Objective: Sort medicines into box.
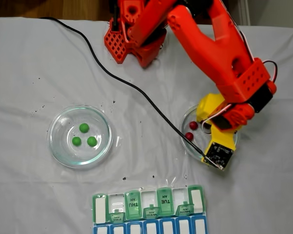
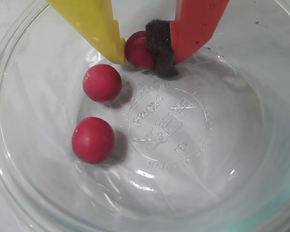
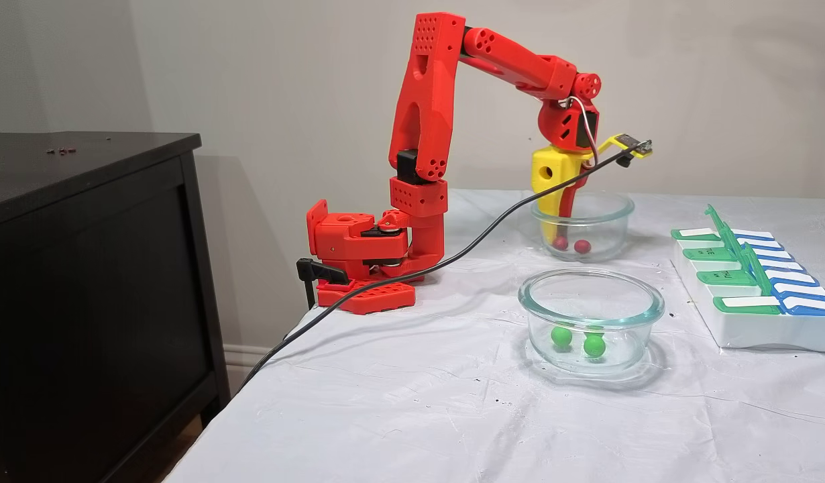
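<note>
The gripper (image 2: pixel 144 57) is down inside the far glass dish (image 2: pixel 261 159), its yellow and red fingers pinched narrow on one dark red ball (image 2: pixel 137 49), which sits between the yellow tip and the black padding on the red finger. Two more red balls (image 2: pixel 102 82) lie loose on the dish floor just beside it, one nearer the camera (image 2: pixel 92 139). In the top-down fixed view the arm covers much of that dish (image 1: pixel 185 141), so just two red balls (image 1: pixel 193 125) peek out. The three green balls (image 1: pixel 84 127) cluster in the other dish (image 1: pixel 56 146), well apart. The pill organizer (image 1: pixel 149 207) lies with its long axis along the bottom edge of that view, cut off there, several green lids standing open, on the white-covered surface (image 1: pixel 29 73).
</note>
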Tool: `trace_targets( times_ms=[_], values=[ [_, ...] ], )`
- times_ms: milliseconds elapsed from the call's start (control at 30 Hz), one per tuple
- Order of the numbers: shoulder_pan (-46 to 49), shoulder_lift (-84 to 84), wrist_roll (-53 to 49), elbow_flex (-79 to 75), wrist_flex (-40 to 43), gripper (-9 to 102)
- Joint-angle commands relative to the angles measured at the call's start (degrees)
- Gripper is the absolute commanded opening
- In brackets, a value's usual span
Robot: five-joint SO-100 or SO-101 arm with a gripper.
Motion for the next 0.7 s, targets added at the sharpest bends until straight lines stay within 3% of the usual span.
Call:
trace_targets(
  times_ms=[0,300,467,667],
  values=[
    [-1.85,4.13,2.11,0.09,1.14,0],
    [2.64,12.13,4.57,-1.14,-6.33,0],
    [4.04,18.81,9.49,-4.92,-2.46,0],
    [9.32,28.39,11.69,-2.99,-10.81,0]
  ],
)
